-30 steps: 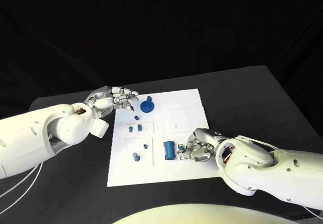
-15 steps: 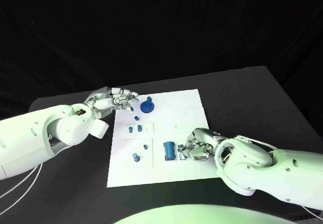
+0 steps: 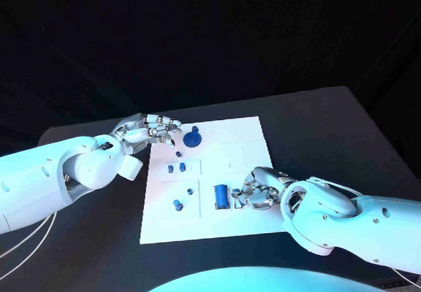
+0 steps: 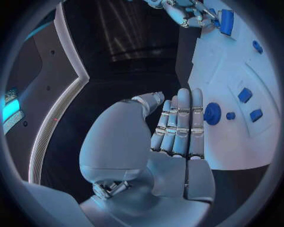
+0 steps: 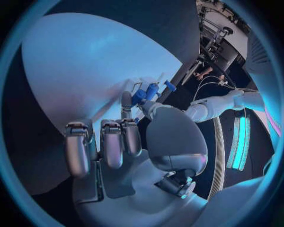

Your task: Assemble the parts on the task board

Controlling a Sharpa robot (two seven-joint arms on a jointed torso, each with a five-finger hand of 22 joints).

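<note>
On the near half of the task board (image 3: 243, 135), the right robot hand (image 3: 255, 191) sits low with its fingers curled in around a small blue part (image 3: 237, 192), which appears pinched at the fingertips, though the grip itself is partly hidden. Just beside it, toward the robot's left, a blue cylinder (image 3: 220, 195) lies flat with its long axis running away from the robot toward the far edge of the board. The right robot hand is clearly the nearer one to both. The left robot hand (image 3: 146, 130) hovers at the board's far left corner, fingers nearly straight side by side and holding nothing, near the round blue piece (image 3: 191, 139) and well apart from the cylinder. The bench (image 3: 331, 124) carries the board. Any mating of the small part with the cylinder would likely call for a short sideways move leftward.
</note>
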